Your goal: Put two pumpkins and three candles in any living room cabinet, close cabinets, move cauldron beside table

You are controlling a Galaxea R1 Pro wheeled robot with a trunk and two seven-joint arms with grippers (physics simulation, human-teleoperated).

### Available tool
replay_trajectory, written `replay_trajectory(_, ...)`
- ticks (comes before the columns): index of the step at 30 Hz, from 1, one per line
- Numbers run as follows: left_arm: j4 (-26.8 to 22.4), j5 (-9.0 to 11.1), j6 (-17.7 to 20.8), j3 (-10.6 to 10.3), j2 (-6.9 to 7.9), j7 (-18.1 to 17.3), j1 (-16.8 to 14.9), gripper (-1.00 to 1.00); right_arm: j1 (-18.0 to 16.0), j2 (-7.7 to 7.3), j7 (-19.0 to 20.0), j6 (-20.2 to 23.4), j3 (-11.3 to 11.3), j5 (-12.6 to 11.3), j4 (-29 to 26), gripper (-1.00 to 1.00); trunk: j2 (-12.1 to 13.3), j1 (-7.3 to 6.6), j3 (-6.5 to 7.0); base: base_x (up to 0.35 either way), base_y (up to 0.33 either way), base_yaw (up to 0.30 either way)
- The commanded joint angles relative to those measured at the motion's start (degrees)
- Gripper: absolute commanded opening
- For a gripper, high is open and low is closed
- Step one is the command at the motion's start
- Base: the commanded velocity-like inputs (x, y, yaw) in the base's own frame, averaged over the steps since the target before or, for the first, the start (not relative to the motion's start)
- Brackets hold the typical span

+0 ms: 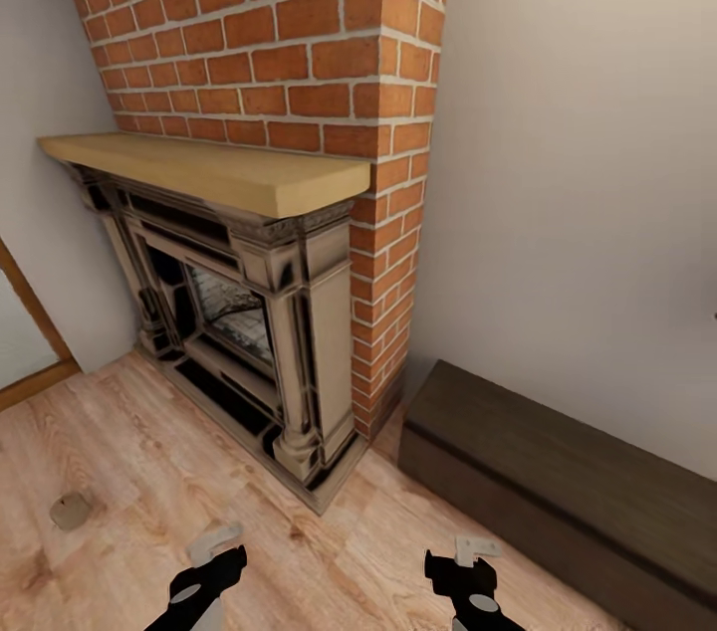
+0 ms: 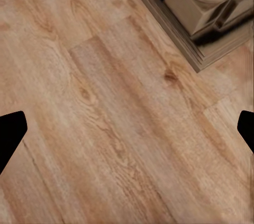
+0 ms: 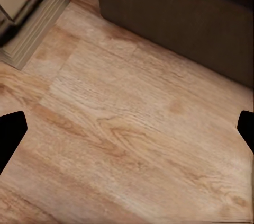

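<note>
Candle (image 1: 71,511) lies on floor (image 1: 129,452) at lower left; cabinet (image 1: 558,482) sits lower right, drawers closed. Left gripper (image 2: 127,128) and right gripper (image 3: 127,128) spread wide, holding nothing.

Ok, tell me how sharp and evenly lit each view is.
Head view: flat, even light, no glare, crisp brick chimney, soft shading under the mantel. Left wrist view: floor grain slightly soft, fireplace base blurred. Right wrist view: cabinet dark and smeared, floor evenly lit.
</note>
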Motion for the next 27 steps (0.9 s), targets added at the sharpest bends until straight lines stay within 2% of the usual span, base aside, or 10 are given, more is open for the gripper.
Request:
replay_trajectory(1,-0.1,0.7,-0.3,-0.5,0.07,0.4,0.0,1.00,-0.1,0.00,-0.2,-0.3,0.5,-0.6,0.1,1.00,-0.1,0.02,-0.08,0.000,0.009,-0.259)
replay_trajectory(27,0.0,0.8,-0.6,-0.5,0.05,0.4,0.1,1.00,-0.1,0.00,-0.2,-1.8,0.4,-0.6,0.1,1.00,-0.1,0.02,-0.08,0.000,0.032,-0.260)
